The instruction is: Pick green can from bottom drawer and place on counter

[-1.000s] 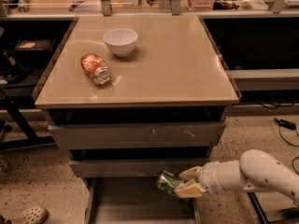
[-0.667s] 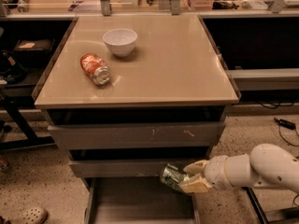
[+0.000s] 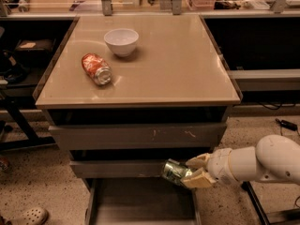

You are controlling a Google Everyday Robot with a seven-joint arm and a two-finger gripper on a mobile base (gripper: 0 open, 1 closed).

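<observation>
The green can [image 3: 173,172] is dark green with pale markings. My gripper [image 3: 194,170] is shut on it and holds it above the open bottom drawer [image 3: 140,205], at the drawer's right side, in front of the middle drawer's face. The white arm reaches in from the right. The drawer's grey floor shows below the can. The beige counter [image 3: 178,64] lies above, well higher than the can.
On the counter lie an orange-red can [image 3: 96,69] on its side and a white bowl [image 3: 121,41]. Two wider grey drawers [image 3: 136,136] sit under the counter. A shoe [image 3: 28,216] lies on the floor at lower left. Dark shelving flanks the cabinet.
The gripper has lifted the green can slightly up and shifted a little to the right. The counter items have not moved.
</observation>
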